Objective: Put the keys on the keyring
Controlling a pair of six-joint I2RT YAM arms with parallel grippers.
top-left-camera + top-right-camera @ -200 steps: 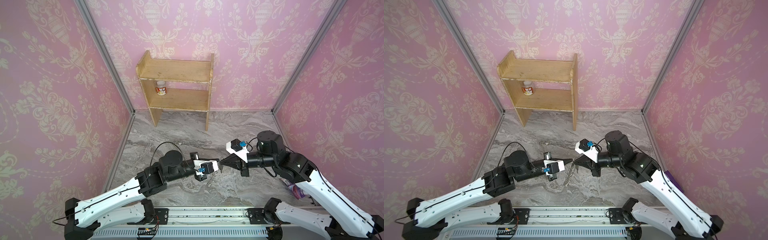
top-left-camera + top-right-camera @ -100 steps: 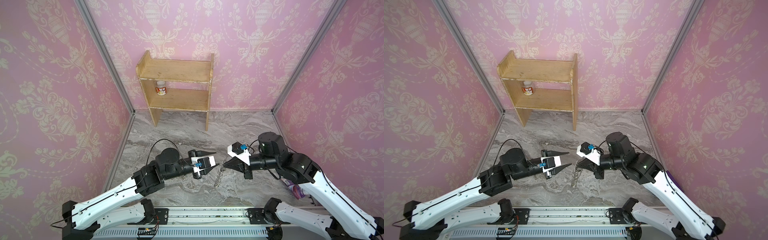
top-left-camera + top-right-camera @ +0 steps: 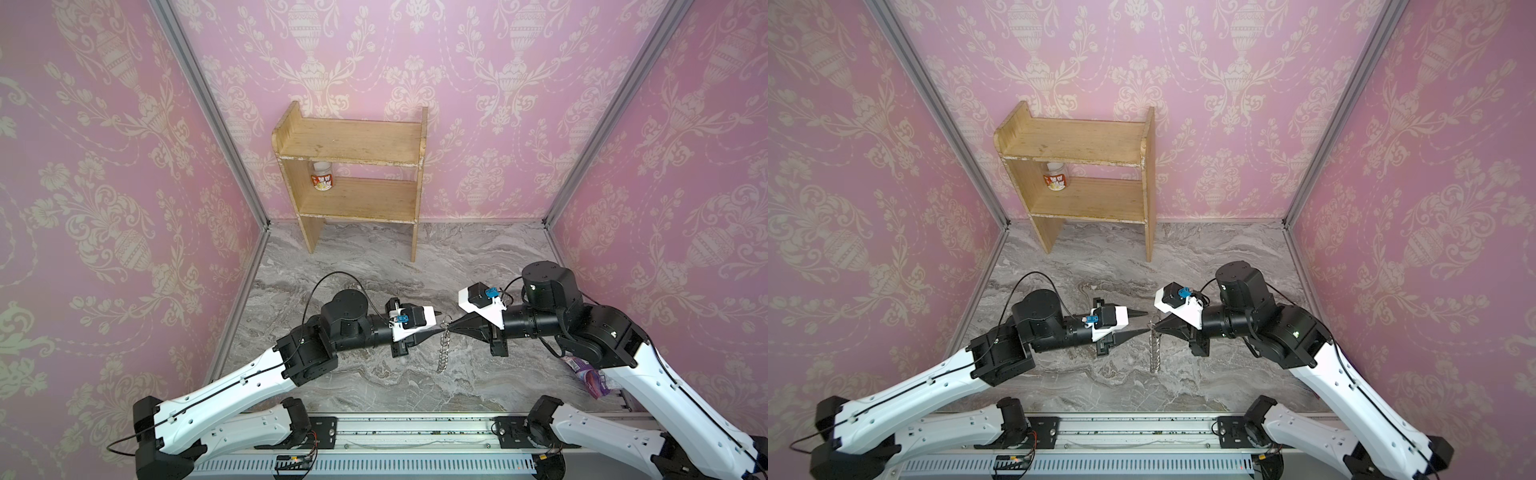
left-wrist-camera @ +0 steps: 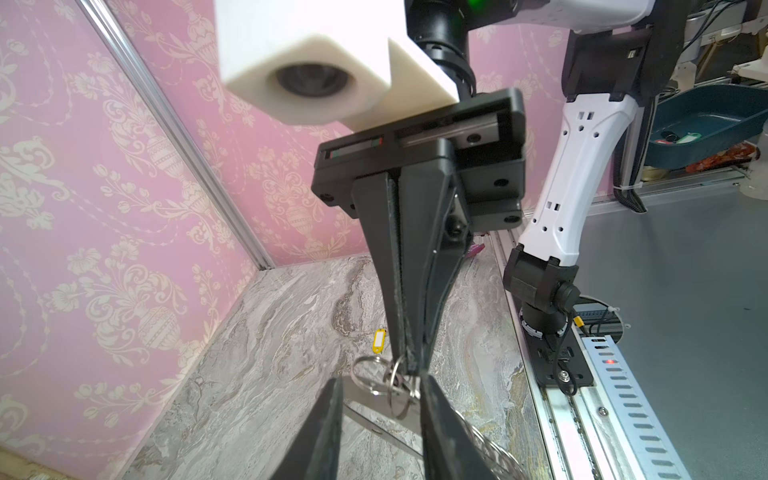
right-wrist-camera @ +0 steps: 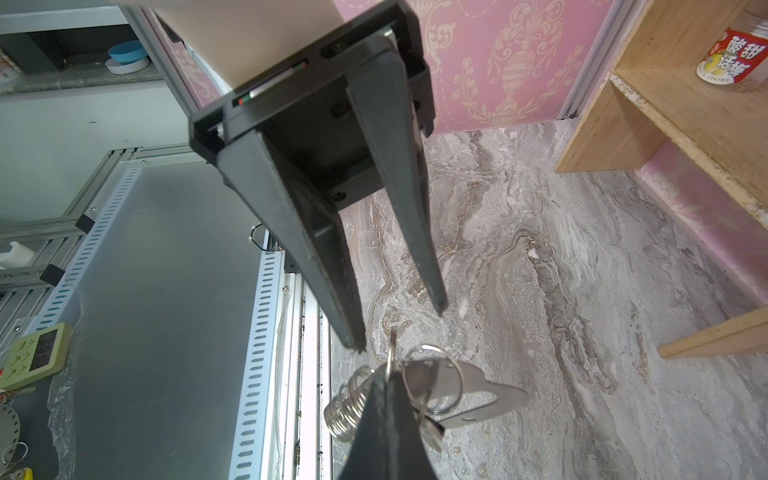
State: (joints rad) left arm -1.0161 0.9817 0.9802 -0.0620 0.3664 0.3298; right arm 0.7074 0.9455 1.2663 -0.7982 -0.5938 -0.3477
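My right gripper (image 3: 451, 329) (image 5: 388, 376) is shut on a split ring of the keyring (image 3: 444, 353) (image 3: 1155, 351), which hangs edge-on above the marble floor. Its grey plate (image 5: 473, 399) (image 4: 374, 409) and a stack of rings (image 5: 347, 409) show in the wrist views. My left gripper (image 3: 438, 322) (image 3: 1147, 321) (image 4: 382, 380) faces it tip to tip, open, one finger beside the held ring and nothing pinched. One yellow key (image 4: 379, 336) lies on the floor beyond the grippers in the left wrist view; in both top views the keys are hidden.
A wooden shelf (image 3: 353, 166) with a small jar (image 3: 322, 178) stands against the back wall. A purple packet (image 3: 590, 374) lies under the right arm near the right wall. Pink walls enclose the floor on three sides; a rail (image 3: 374, 428) runs along the front.
My left gripper opened and drew back to the left, then came right again to the ring with narrower jaws. The right gripper kept its hold and shifted slightly right; the keyring swung.
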